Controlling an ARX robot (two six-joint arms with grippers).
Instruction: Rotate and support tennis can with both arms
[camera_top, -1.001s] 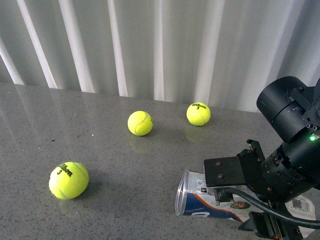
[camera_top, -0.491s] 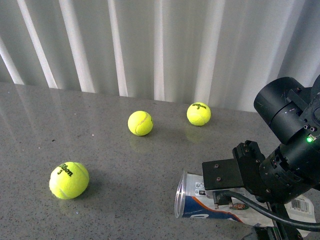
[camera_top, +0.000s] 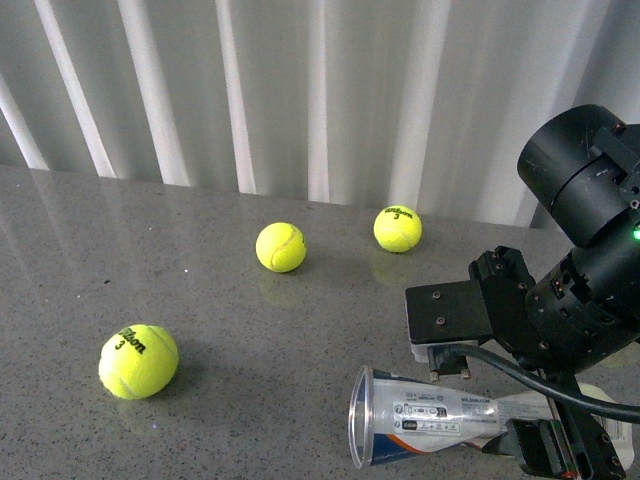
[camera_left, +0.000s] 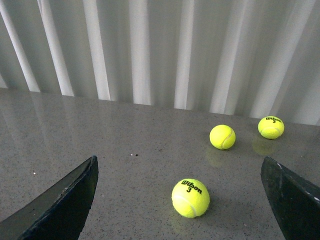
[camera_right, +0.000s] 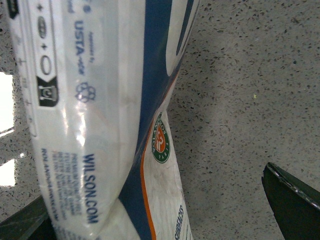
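The tennis can (camera_top: 440, 425) lies on its side near the front right of the grey table, its open clear mouth pointing left. White print and some blue show on its label. My right gripper (camera_top: 500, 385) stands open astride the can, one black plate behind it and one finger in front. The right wrist view is filled by the can (camera_right: 100, 115), with its blue band, orange stripe and round red-green emblem (camera_right: 160, 140), between the spread fingers of the right gripper (camera_right: 160, 215). My left gripper (camera_left: 177, 200) is open over the table, far from the can, which that view does not show.
Three yellow tennis balls lie loose: one at front left (camera_top: 138, 361), one mid table (camera_top: 281, 247), one further back (camera_top: 397, 228). The nearest ball (camera_left: 190, 198) sits between the left fingers' line of sight. A white pleated curtain (camera_top: 300, 90) closes off the table's far edge.
The can has turned about its long axis, its blue-and-orange face giving way to white print, and it has slid toward the near edge. The right arm has lifted slightly.
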